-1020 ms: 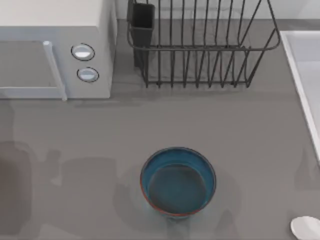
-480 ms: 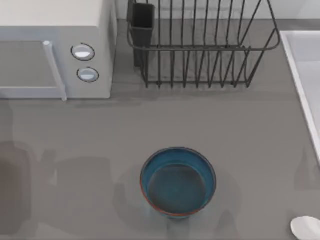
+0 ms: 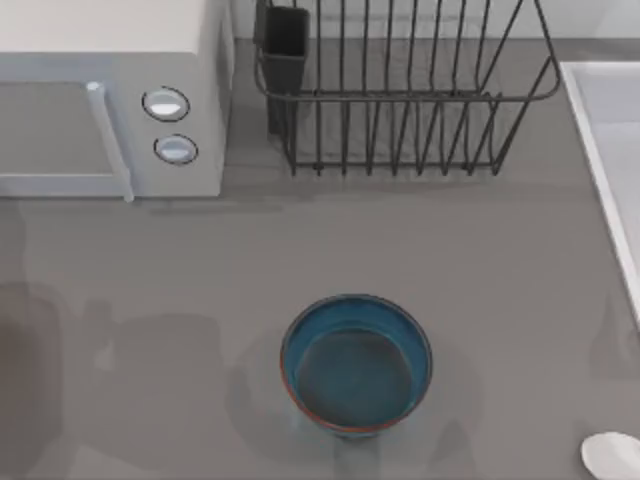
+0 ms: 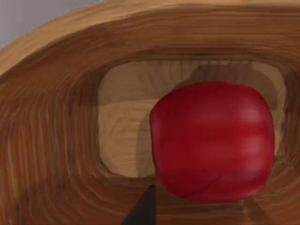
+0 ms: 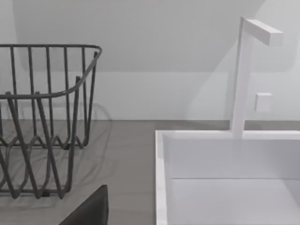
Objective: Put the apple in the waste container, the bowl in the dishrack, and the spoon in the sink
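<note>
With the apple point(image 4: 212, 141) over the wooden waste container point(image 4: 56, 140), and whether the left pincer grips it I cannot tell, it could bounce out; bowl point(image 3: 356, 363) waits at 6 o'clock.

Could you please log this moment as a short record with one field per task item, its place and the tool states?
apple: in the hollow of a wooden container, seen close in the left wrist view
bowl: upright on the table, empty, in front of the dishrack
dishrack: at the table's back, holds nothing
spoon: on the table at the front right corner
sink: at the table's right, basin bare
left tool: state unclear
right tool: state unclear
</note>
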